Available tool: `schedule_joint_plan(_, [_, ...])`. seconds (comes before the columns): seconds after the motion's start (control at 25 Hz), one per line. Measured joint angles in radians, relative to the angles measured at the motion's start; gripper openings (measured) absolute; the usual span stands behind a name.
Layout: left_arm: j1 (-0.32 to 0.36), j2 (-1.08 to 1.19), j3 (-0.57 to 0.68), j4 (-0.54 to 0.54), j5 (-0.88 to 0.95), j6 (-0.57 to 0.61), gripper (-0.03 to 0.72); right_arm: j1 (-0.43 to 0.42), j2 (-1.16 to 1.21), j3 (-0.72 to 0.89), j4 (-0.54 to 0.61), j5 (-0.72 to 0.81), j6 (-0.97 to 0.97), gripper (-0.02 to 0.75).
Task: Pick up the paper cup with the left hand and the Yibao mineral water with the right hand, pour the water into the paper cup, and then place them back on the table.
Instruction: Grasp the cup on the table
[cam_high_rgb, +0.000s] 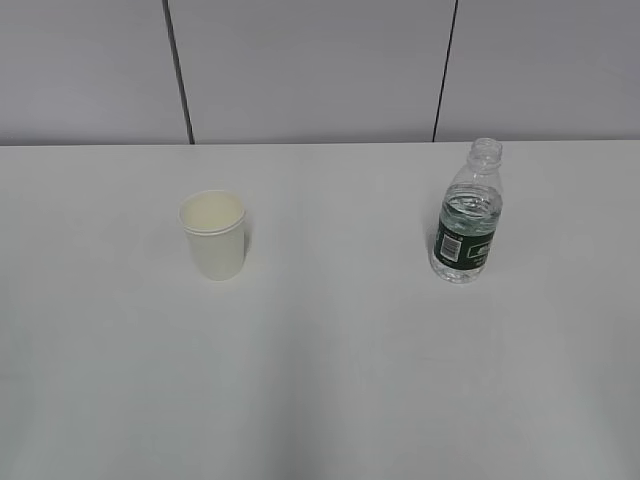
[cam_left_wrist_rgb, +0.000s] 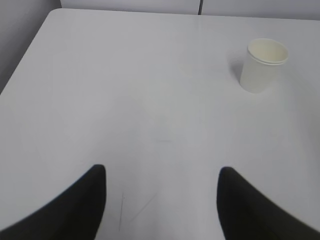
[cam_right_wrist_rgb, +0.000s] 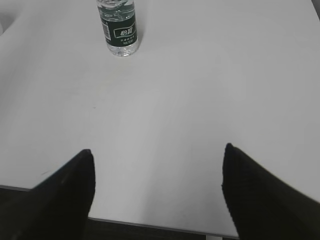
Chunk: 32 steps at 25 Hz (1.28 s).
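The cream-white paper cup (cam_high_rgb: 214, 235) stands upright on the white table (cam_high_rgb: 320, 380), left of centre; it also shows in the left wrist view (cam_left_wrist_rgb: 262, 65), far ahead and to the right of my left gripper. The Yibao mineral water bottle (cam_high_rgb: 467, 216), capless with a dark green label, stands upright at the right; in the right wrist view the bottle (cam_right_wrist_rgb: 119, 27) is far ahead and left of my right gripper. My left gripper (cam_left_wrist_rgb: 162, 172) is open and empty. My right gripper (cam_right_wrist_rgb: 157, 150) is open and empty, near the table's front edge. Neither arm shows in the exterior view.
A grey panelled wall (cam_high_rgb: 320, 70) runs behind the table. The table's left edge and far corner show in the left wrist view (cam_left_wrist_rgb: 30, 50). The table's near edge (cam_right_wrist_rgb: 150, 222) lies just under my right gripper.
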Motion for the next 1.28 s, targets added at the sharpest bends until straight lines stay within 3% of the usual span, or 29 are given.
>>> schedule_joint_plan(1.28, [0.0,0.0,0.0,-0.004,0.0,0.0,0.433,0.0,0.0,0.0,0.0,0.0,0.0,0.585])
